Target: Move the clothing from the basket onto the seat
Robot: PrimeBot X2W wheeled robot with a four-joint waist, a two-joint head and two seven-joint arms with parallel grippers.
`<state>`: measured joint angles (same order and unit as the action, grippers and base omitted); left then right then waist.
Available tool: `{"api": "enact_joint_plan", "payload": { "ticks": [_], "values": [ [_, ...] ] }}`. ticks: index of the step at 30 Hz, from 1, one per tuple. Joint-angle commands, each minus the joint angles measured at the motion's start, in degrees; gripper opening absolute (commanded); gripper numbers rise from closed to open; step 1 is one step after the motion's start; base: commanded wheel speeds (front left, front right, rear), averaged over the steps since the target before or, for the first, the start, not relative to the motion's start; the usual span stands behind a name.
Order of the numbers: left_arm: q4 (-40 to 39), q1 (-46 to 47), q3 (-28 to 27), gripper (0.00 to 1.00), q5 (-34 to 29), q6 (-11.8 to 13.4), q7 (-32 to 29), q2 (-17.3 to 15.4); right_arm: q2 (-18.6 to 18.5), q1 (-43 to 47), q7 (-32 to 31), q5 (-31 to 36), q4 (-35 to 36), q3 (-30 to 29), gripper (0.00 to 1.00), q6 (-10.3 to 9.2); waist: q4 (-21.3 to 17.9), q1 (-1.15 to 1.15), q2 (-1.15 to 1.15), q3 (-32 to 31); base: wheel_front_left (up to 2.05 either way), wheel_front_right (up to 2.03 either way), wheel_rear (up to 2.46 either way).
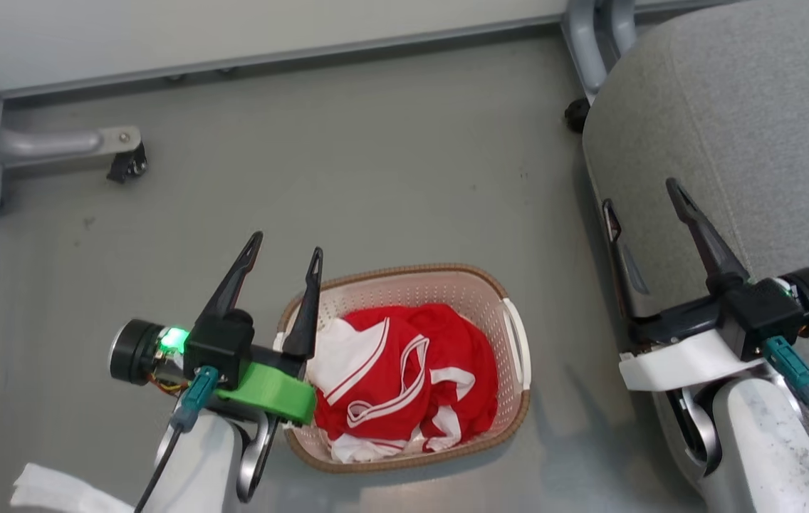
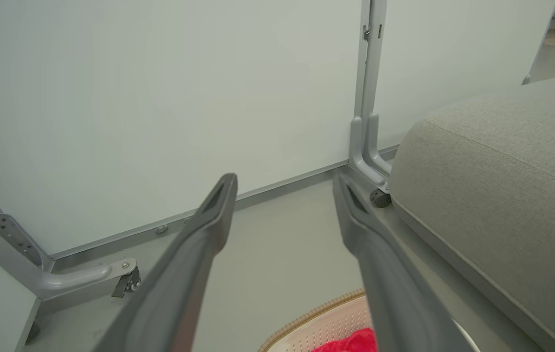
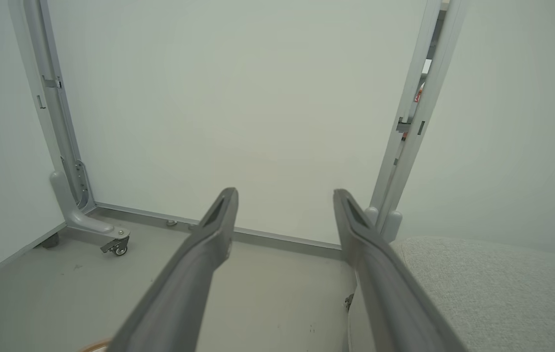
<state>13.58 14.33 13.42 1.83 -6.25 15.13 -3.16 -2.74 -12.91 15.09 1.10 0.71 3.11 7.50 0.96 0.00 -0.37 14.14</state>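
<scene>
the red clothing (image 1: 404, 377) lies heaped in the basket (image 1: 476, 285) on the floor, with the grey seat (image 1: 753, 107) to its right. the left gripper (image 1: 287, 243) hangs at the basket's left rim, spread wide and empty; the right gripper (image 1: 639, 192), also wide and empty, sits by the seat's edge. i'd dip the left one into the top fold, pinch deep, and lift clear of the rim.

— What lay around the work?
— A grey floor (image 1: 376, 178) with a few dark specks, closed in by white wall panels (image 1: 233, 28) in grey metal frames.
— And at the foot of those?
— A curved metal foot (image 1: 55, 142) with a caster (image 1: 128, 164) stood at the left corner. An upright post (image 2: 370, 73) with a black wheel (image 1: 577, 114) stood at the right.
</scene>
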Motion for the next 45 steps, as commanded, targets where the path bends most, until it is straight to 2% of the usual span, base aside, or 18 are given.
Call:
{"api": "enact_joint_plan", "payload": {
  "ticks": [1, 7, 12, 18, 25, 39, 45],
  "values": [
    [1.24, 2.67, 0.56, 1.0, -0.59, -0.4, 0.02, -0.27, -0.26, -1.85, 0.12, 0.62, 0.54, -0.18, 1.0, -0.02, 0.09, 0.0, 0.37, 9.08, 0.0, 0.0, 0.0],
    [7.66, 10.51, 5.12, 1.0, -1.19, -1.14, 0.02, -1.1, -0.51, -5.52, 0.12, 1.48, 1.65, -0.88, 1.0, -0.02, -0.18, 0.0, 0.37, 17.14, 0.0, 0.0, 0.0],
    [12.63, 16.88, 9.96, 1.0, -3.8, -1.21, 0.03, -3.08, -0.49, -8.11, 0.12, 1.43, 2.59, -1.62, 1.0, -0.03, -1.13, 0.0, 0.37, 22.55, 0.0, 0.0, 0.0],
    [18.03, 22.84, 11.6, 1.0, -3.51, -1.26, 0.03, -3.6, -0.27, -10.79, 0.12, 0.23, 4.16, -2.61, 1.0, -0.03, -2.7, 0.0, 0.37, 28.64, 0.0, 0.0, 0.0],
    [26.53, 29.46, 17.34, 1.0, -3.46, -1.25, 0.03, -3.71, -0.22, -13.39, 0.12, -1.82, 6.86, -2.49, 1.0, -0.03, -4.93, 0.0, 0.37, 35.4, 0.0, 0.0, 0.0],
    [42.42, 38.86, 25.19, 1.0, -0.72, -1.26, 0.03, -3.07, -0.19, -17.77, 0.12, -3.24, 12.68, 0.43, 1.0, -0.03, -8.39, 0.0, 0.37, 42.68, 0.0, 0.0, 0.0],
    [50.12, 42.22, 26.34, 1.0, -0.9, -0.44, -0.41, -2.33, -0.19, -18.02, 0.13, -3.72, 14.37, 1.03, 1.0, -0.03, -9.05, 0.0, 0.37, 44.48, 0.0, 0.0, 0.0]
  ]
}}
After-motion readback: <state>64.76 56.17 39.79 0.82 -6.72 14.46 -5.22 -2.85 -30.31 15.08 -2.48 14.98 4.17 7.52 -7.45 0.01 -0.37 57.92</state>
